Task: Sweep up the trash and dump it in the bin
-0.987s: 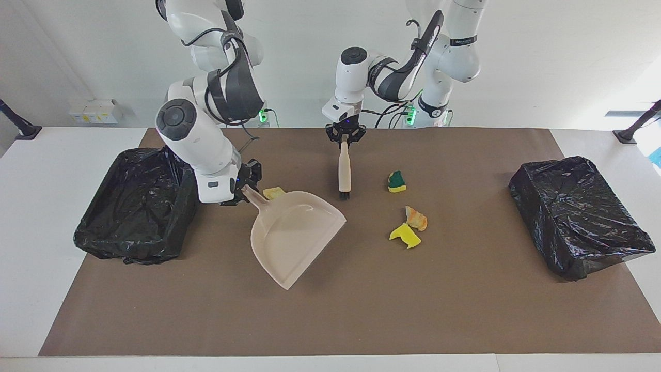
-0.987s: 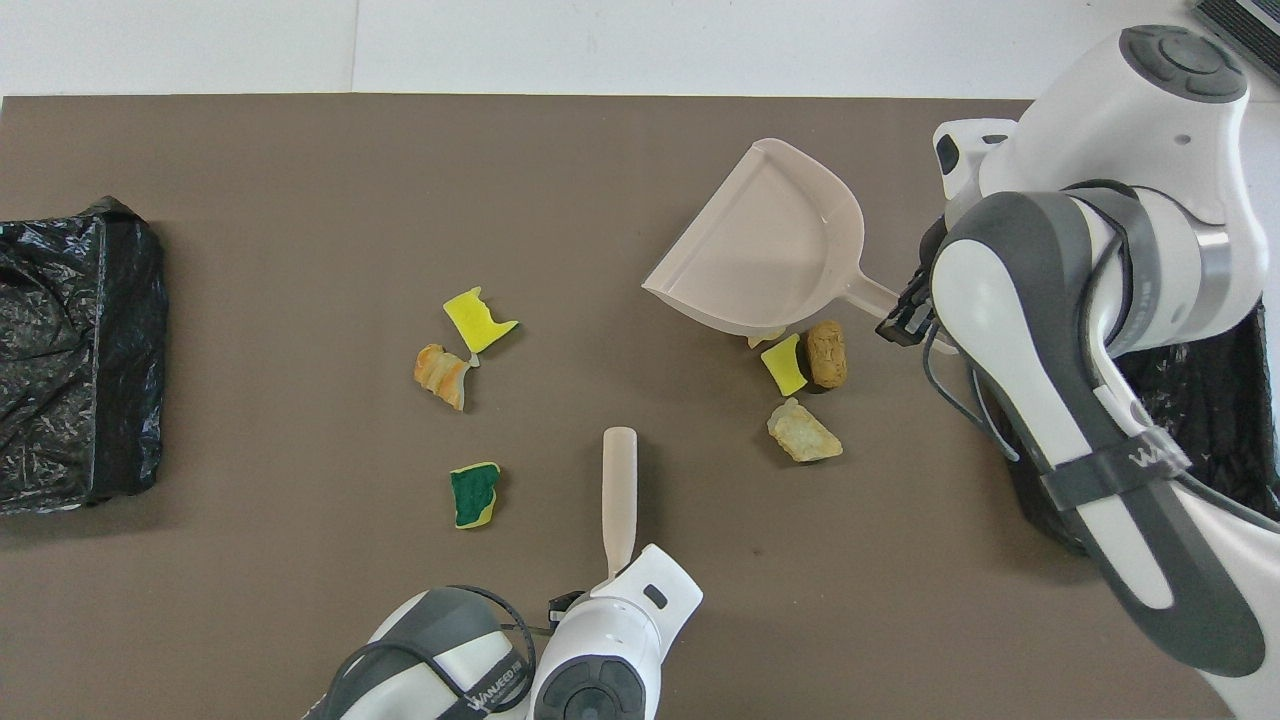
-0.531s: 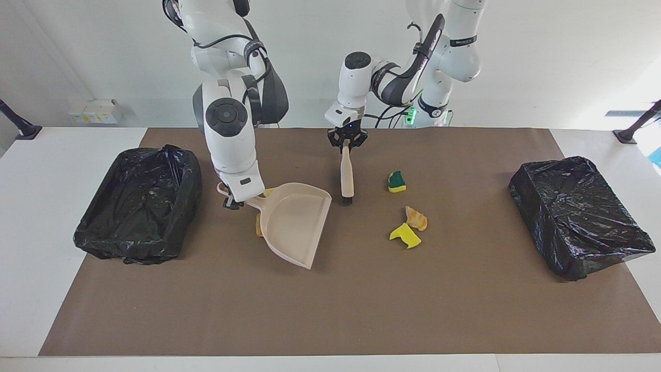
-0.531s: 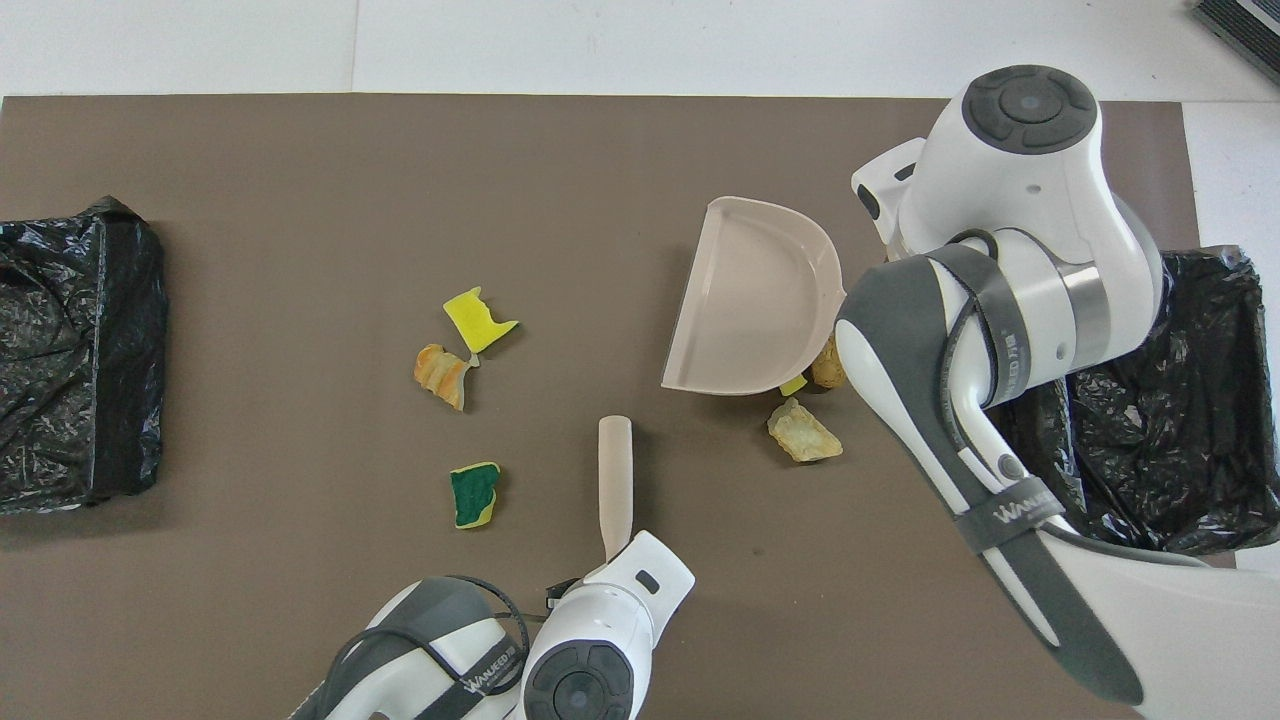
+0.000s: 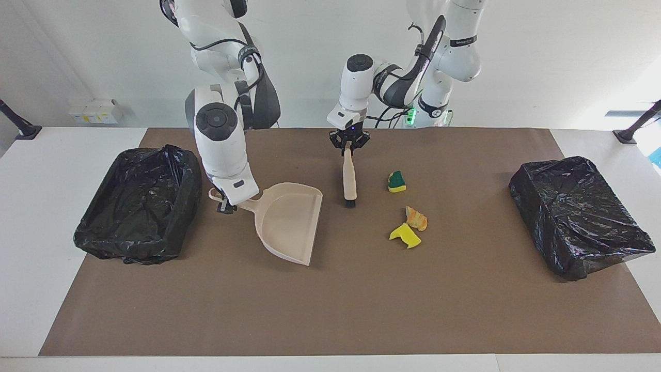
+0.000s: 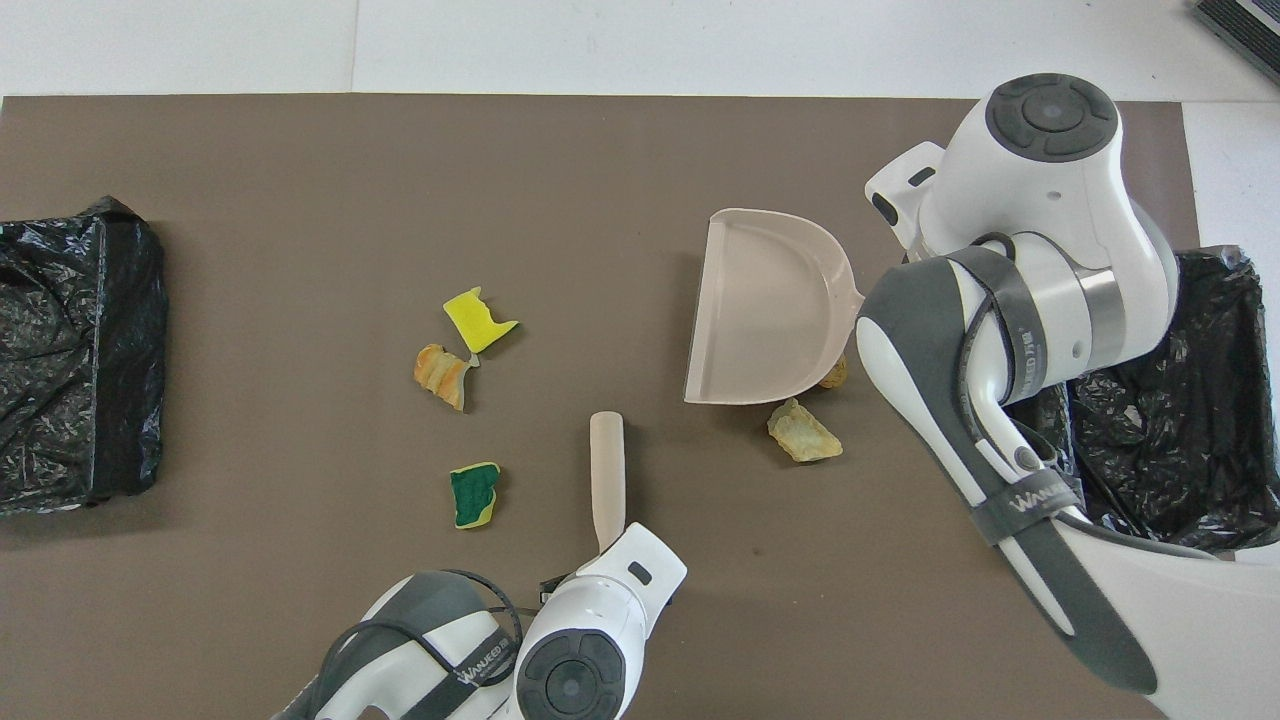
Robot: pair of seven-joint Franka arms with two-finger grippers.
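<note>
The brown paper mat carries two black-bagged bins. My right gripper clamps the beige plastic dustpan by its handle beside one bin. My left gripper pinches the wooden hand brush. Small foam chunks lie mid-mat; others lie under and beside the dustpan.
</note>
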